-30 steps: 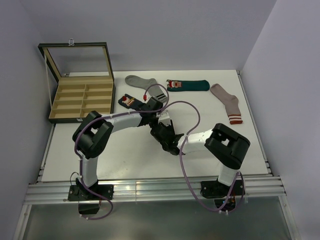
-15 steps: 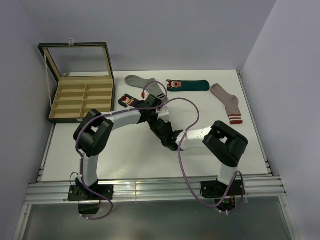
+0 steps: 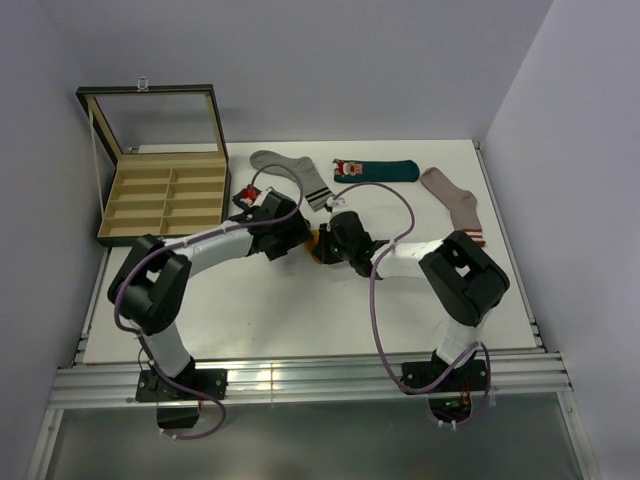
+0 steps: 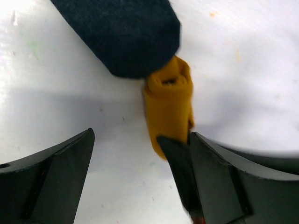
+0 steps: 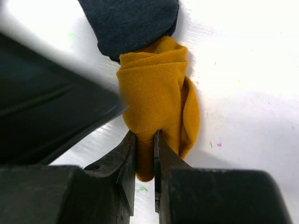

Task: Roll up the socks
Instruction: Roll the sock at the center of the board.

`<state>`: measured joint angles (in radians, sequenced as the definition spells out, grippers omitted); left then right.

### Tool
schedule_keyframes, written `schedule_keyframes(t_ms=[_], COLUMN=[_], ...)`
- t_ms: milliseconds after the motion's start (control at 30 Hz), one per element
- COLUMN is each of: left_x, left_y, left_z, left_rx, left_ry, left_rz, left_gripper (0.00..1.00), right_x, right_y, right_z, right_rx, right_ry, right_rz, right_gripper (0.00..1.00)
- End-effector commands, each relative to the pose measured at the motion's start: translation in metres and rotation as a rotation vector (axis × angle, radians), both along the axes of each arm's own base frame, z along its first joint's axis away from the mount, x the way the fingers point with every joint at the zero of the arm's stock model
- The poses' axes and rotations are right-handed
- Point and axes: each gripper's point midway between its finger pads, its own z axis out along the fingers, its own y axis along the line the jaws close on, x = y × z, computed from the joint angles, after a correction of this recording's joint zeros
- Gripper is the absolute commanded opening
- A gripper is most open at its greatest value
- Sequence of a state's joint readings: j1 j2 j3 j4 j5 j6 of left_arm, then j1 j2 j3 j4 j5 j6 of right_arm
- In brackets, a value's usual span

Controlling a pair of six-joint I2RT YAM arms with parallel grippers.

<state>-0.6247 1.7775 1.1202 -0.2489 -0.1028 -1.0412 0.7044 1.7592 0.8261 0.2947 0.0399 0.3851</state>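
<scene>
The mustard-orange sock [image 5: 156,93] is a tight roll [image 4: 169,102] lying on the white table against the toe of the navy sock [image 4: 121,32] [image 5: 131,23]. My right gripper [image 5: 145,154] is shut on the roll's near end, with fabric pinched between its fingers. My left gripper [image 4: 140,140] is open, and the roll lies just inside its right finger [image 4: 224,177]. From above, both grippers [image 3: 300,238] [image 3: 328,243] meet mid-table over the mustard roll [image 3: 316,245]. The dark teal sock [image 3: 375,170] lies flat at the back.
A grey striped sock [image 3: 295,172] lies beside the teal one, and a pinkish-beige sock [image 3: 455,205] is at the back right. An open wooden compartment box [image 3: 160,190] stands at the back left. Purple cables loop over both arms.
The left gripper moved a little to the left. The left gripper opened wide. The right gripper closed on the mustard roll.
</scene>
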Motion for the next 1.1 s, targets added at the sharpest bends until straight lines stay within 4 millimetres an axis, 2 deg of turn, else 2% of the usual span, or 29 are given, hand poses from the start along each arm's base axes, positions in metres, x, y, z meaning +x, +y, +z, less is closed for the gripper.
schedule_keyframes(t_ms=[0,33,100,133,200,500,900,1067], left_x=[-0.002,-0.006,-0.005,-0.010,-0.011,-0.037,-0.033,-0.030], left_y=[-0.006,-0.002,-0.001,0.001,-0.004,-0.014,-0.019,-0.017], left_z=[0.037,0.037,0.045,0.040,0.044,0.021,0.011,0.000], left_rx=[-0.088,-0.091,-0.118,-0.122,-0.151,-0.161,-0.225,-0.228], left_ry=[-0.072,-0.078,-0.107,-0.104,-0.128,-0.104,-0.142,-0.131], left_rz=[0.025,0.031,0.041,0.035,0.010,-0.066,-0.006,0.041], left_gripper=[0.89,0.89,0.89,0.89,0.88,0.82,0.81,0.80], right_x=[-0.065,-0.062,-0.069,-0.068,-0.070,-0.064,-0.070,-0.072], right_y=[-0.006,-0.006,0.000,0.002,0.005,-0.012,-0.012,-0.014], right_z=[-0.056,-0.054,-0.053,-0.052,-0.047,-0.045,-0.056,-0.062], right_rx=[0.053,0.080,0.147,0.170,0.255,0.419,0.500,0.507], right_ry=[0.384,0.407,0.475,0.491,0.543,0.701,0.814,0.836], right_rz=[0.122,0.118,0.146,0.150,0.156,0.060,0.000,-0.017], right_gripper=[0.00,0.00,0.00,0.00,0.00,0.00,0.01,0.01])
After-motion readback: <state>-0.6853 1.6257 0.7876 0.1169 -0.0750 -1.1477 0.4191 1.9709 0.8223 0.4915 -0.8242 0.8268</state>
